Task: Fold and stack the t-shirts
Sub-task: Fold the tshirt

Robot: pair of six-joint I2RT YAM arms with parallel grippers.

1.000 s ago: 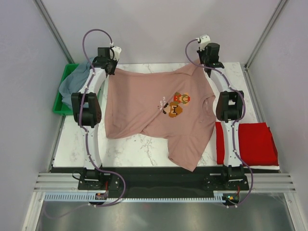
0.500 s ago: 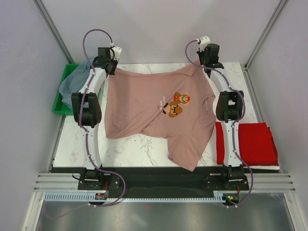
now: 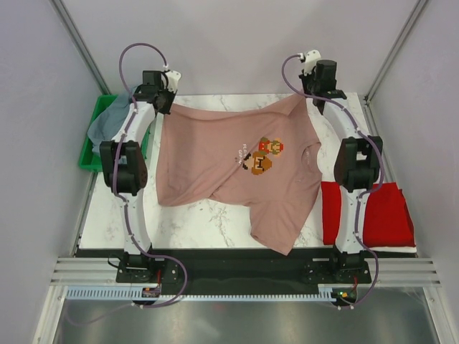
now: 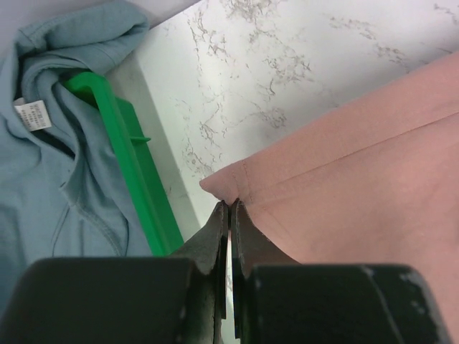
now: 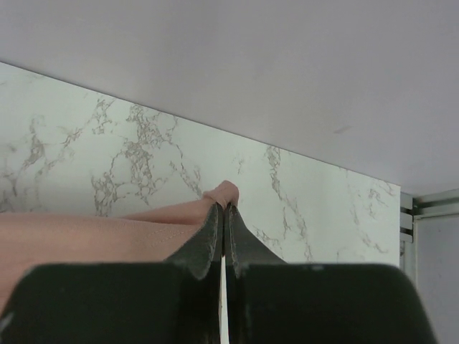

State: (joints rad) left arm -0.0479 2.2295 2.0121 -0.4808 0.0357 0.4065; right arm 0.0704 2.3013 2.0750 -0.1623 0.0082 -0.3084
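Top view: three tees. One pink tee (image 3: 215,168) with a pixel print lies spread mid-worktop (image 3: 193,222). One red tee (image 3: 391,215) lies folded, near right. One grey-blue tee (image 3: 107,122) is heaped in one green bin (image 3: 87,161), far left.
Left wrist: the left hand (image 4: 229,208) is clenched on the pink tee's far-left corner.
Right wrist: the right hand (image 5: 223,208) is clenched on its far-right corner.

A white marble-patterned table (image 3: 208,215) with grey veins fills the middle of the top view. A green plastic bin (image 3: 87,162) sits on the table's left side, toward the far corner. In the left wrist view the bin's wall stands on the table. Plain pale walls (image 3: 237,36) close in the back and both sides, with slanted aluminium posts (image 3: 78,43) at the far corners. Along the near edge run silver rails (image 3: 79,271) and a white slotted cable duct (image 3: 244,293), with a brushed metal sheet (image 3: 244,322) below them.
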